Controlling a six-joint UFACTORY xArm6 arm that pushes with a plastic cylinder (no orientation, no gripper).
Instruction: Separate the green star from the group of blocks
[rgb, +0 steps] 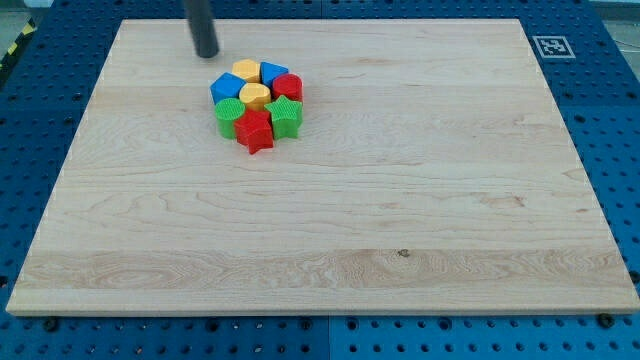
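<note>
Our bare rod has no gripper; my tip (207, 54) is moving low over the board (400, 220) above and left of the cluster, touching nothing. The green star (287, 117) sits on its right edge, packed against the red star (257, 131) and yellow block (254, 96), so we judge those neighbours bar a clean push.

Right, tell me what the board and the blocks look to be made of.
The board: pale wood, by its grain lines and a small knot, matte finish. The blocks, such as the red star and green star: solid-coloured with a slight sheen, possibly plastic or painted wood; I cannot tell which.
</note>
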